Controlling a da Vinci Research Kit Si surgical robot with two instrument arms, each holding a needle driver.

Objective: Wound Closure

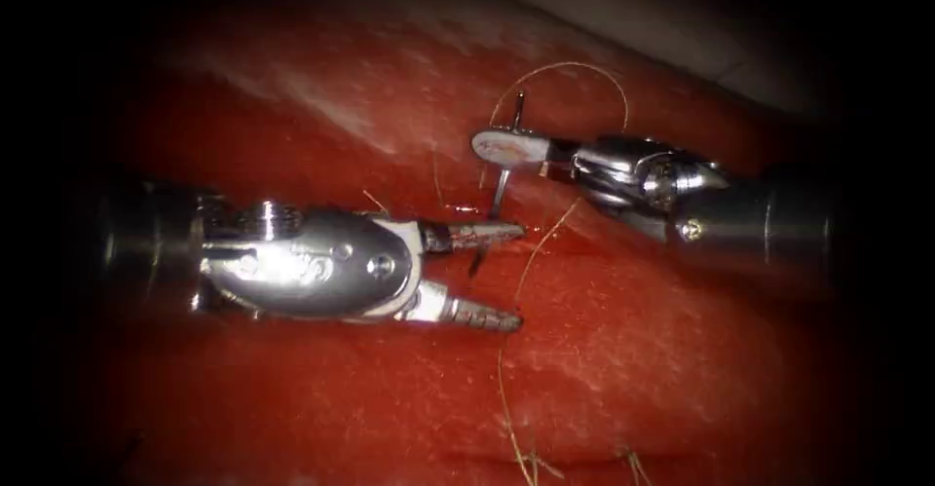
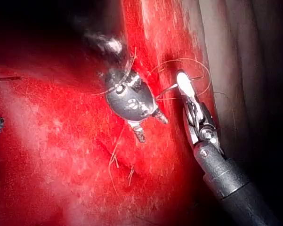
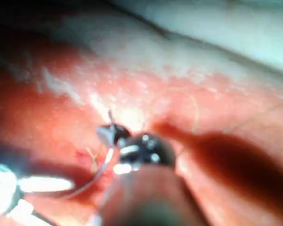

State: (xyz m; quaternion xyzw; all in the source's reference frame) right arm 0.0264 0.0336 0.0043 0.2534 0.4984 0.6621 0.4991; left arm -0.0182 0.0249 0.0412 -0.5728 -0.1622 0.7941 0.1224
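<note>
My right tool (image 1: 487,143) reaches in from the right, its jaws shut on the curved needle (image 1: 503,182) in the upper third of its curve. The needle's top end sticks up above the jaws. Its lower part runs down behind the upper jaw of my left tool (image 1: 516,275) and ends between that tool's open jaws, which hold nothing. I cannot tell whether the needle's lower end is in the tissue (image 1: 662,350). Thin thread (image 1: 570,65) arcs above the right tool. In the left wrist view the left tool (image 2: 150,128) lies beside the right tool (image 2: 182,84) and the needle (image 2: 167,89). The right wrist view shows the right tool (image 3: 108,134) holding the needle (image 3: 102,167).
A second strand of thread (image 1: 506,350) runs from near the left tool's jaws down the tissue to short cut ends of thread (image 1: 531,465) at the lower edge. Red fluid coats the tissue. Beyond the tissue's far edge lies pale backing (image 1: 682,18).
</note>
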